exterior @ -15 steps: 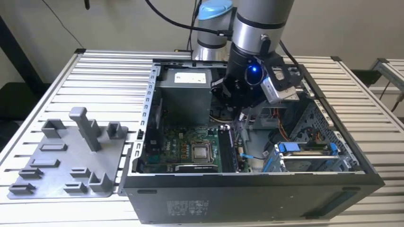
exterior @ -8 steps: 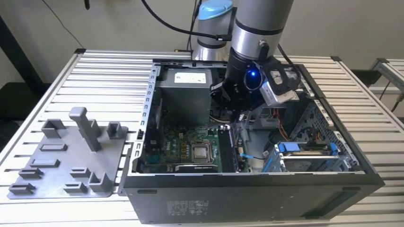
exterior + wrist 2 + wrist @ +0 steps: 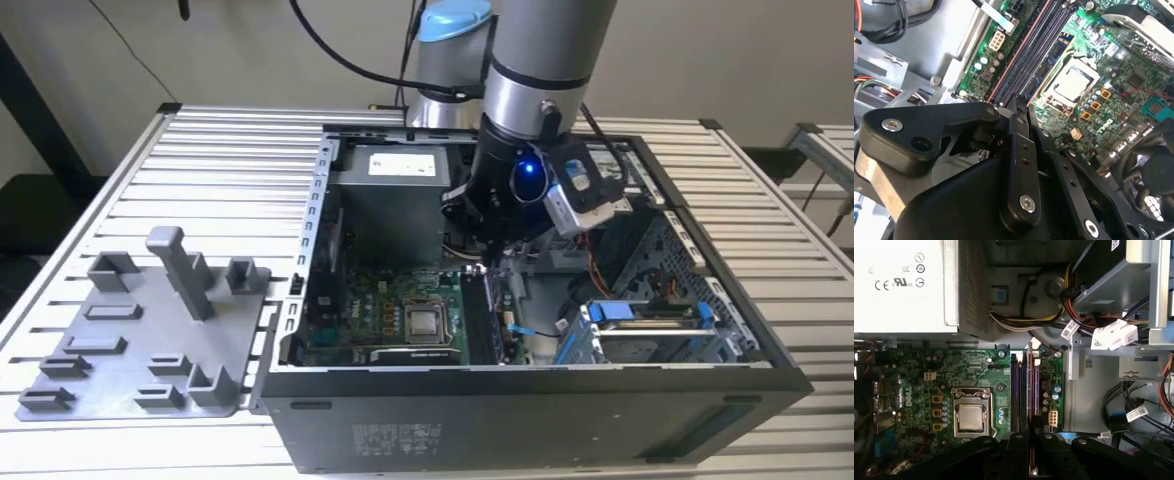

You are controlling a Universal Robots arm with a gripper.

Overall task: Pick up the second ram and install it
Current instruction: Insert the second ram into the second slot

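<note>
A slatted, silver-grey aluminium table (image 3: 160, 180) carries an open black metal computer case (image 3: 534, 420), standing under the gripper's fingers, and a flat grey plastic tray (image 3: 134, 340) with upright posts, well aside of them.

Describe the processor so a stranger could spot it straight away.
In the open computer case, find the green board. The processor sits beside the long dark slots where the gripper holds the memory stick on edge. It alone is a flat, square, silver plate in a metal frame.
</note>
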